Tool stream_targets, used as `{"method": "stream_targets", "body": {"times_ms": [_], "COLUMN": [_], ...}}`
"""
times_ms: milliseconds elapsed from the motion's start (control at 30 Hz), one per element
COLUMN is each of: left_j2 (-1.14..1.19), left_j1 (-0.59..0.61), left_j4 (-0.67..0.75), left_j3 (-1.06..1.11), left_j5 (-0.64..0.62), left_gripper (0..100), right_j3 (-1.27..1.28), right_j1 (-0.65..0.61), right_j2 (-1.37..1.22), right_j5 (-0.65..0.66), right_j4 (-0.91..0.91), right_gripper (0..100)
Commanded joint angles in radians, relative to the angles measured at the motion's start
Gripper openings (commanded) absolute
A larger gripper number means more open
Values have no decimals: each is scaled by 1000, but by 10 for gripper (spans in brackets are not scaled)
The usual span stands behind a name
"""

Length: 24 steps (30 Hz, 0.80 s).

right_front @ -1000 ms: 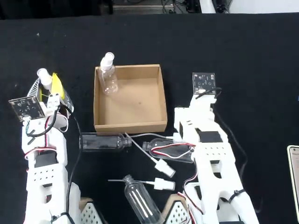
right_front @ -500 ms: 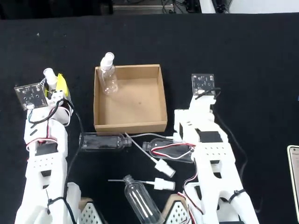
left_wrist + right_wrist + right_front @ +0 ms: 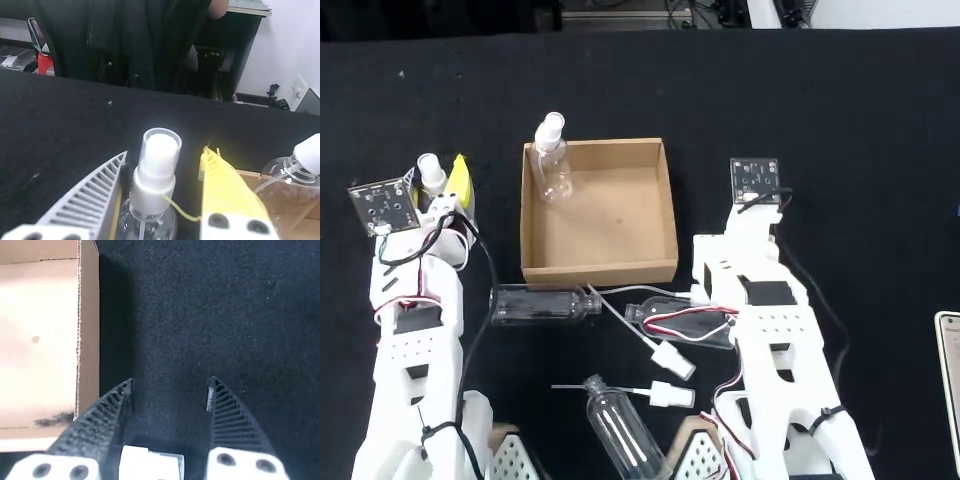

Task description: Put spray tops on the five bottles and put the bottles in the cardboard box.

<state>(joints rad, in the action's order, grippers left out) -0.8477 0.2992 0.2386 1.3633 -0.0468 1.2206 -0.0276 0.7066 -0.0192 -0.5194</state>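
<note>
- High view: left hand (image 3: 435, 175) is off the left side of the cardboard box (image 3: 600, 270). It is part open around a capped bottle (image 3: 152, 175), standing upright. In the left wrist view the grey and yellow fingers flank the bottle's shoulder, w/ the spray head poking up between them.
- Right hand (image 3: 170, 390): spread wide, nothing in it, over bare table just beside the box's right wall.
- Second capped bottle (image 3: 552, 165) stands in the box's back-left corner.
- Three w/o tops lie on the table in front of the box:
  - a bare bottle (image 3: 542, 304) along the front wall
  - a second bare bottle (image 3: 665, 318) partly under the right arm
  - a third bare bottle (image 3: 620, 425) nearer the arm bases
- Between them lie a loose spray top (image 3: 670, 358) and a second loose spray top (image 3: 670, 393), each w/ a thin dip tube.
- Handling, my guess:
  - Bottles are clear thin plastic, look empty, so v. light.
  - They'd squash if pinched hard, and being round and slick they'd roll when lying down.
  - Best hold is prob. across the body just under the shoulder.
  - For the tops, take the white collar, not the bendy tube.
- Table (image 3: 840, 110): black matte cloth, prob. decent friction. The clear bottles are hard to pick out against it.
- Room: dark furniture (image 3: 150, 40) and a white wall (image 3: 295, 45) behind the table.
</note>
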Motion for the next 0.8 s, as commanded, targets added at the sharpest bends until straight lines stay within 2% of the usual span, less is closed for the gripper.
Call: {"method": "stream_targets", "body": {"times_ms": [0, 100, 167, 367, 433, 533, 767], "left_j2": [-14, -26, -69, -305, -353, -373, -381], "left_j1": [7, 7, 5, 15, 25, 54, 94], "left_j4": [21, 18, -40, -462, -560, -623, -629], "left_j3": [-62, -76, -85, -208, -223, -214, -73], "left_j5": [5, 6, 6, 12, 12, 12, 14], "left_gripper": [209, 209, 209, 220, 262, 314, 309], "right_j3": [-45, -45, -45, -44, -44, -44, -44], "right_j1": [-12, -12, -12, -12, -12, -12, -12], "right_j2": [53, 53, 53, 53, 53, 53, 53], "right_j5": [5, 5, 5, 5, 5, 5, 5], "right_j4": [-6, -6, -6, -6, -6, -6, -6], "right_gripper": [208, 208, 208, 208, 208, 208, 208]}}
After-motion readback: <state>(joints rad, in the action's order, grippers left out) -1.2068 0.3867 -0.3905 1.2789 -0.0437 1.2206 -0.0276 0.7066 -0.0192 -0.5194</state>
